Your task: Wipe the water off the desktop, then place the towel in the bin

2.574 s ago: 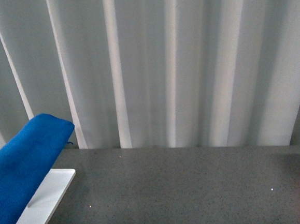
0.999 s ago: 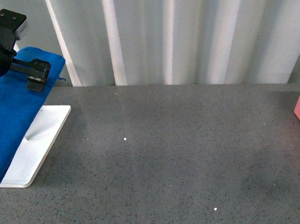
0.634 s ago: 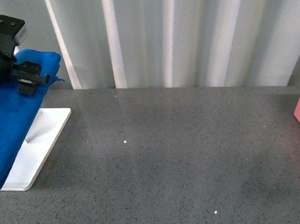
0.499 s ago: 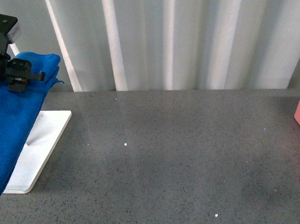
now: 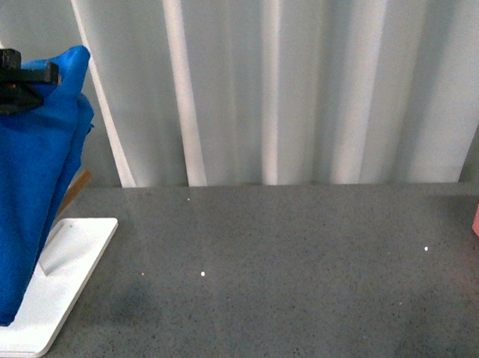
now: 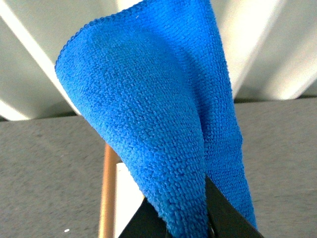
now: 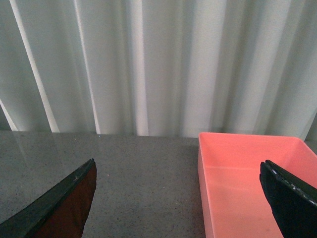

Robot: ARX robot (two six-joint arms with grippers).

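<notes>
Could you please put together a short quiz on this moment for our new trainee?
1. True or false: the left gripper is shut on the towel.
2. In the right wrist view, what does the visible part of the bin hold? A: nothing. B: the towel. C: a cup.
3. Fill in the gap: the jaws of the right gripper stand ____.

Key: 1 true; 2 A; 3 open.
</notes>
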